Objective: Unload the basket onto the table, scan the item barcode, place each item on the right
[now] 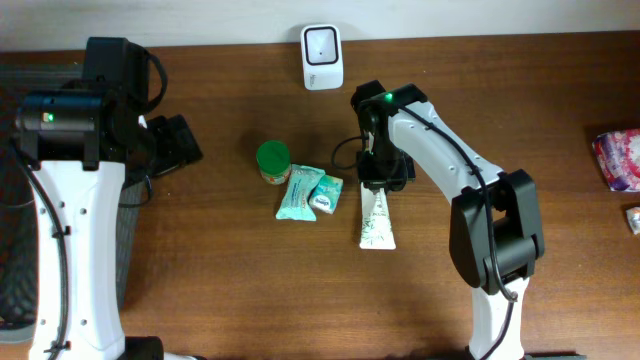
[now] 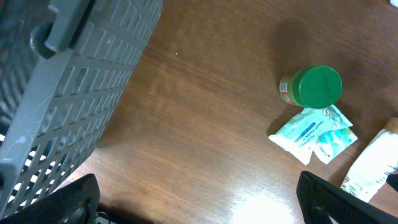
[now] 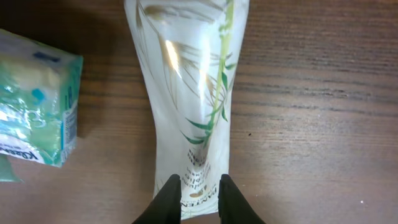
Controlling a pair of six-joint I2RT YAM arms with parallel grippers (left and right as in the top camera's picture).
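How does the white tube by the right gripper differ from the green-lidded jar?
The white tube lies flat and long; the green-lidded jar stands lid-up, short and round. The tube's end sits at the fingertips of the right gripper; the jar has no gripper near it. Both rest on the table.

A green-lidded jar (image 1: pixel 272 160) was seen just beside two teal packets (image 1: pixel 298 195) on the bench (image 1: pixel 200 270); a grey basket (image 2: pixel 68 93) was set at the left edge.
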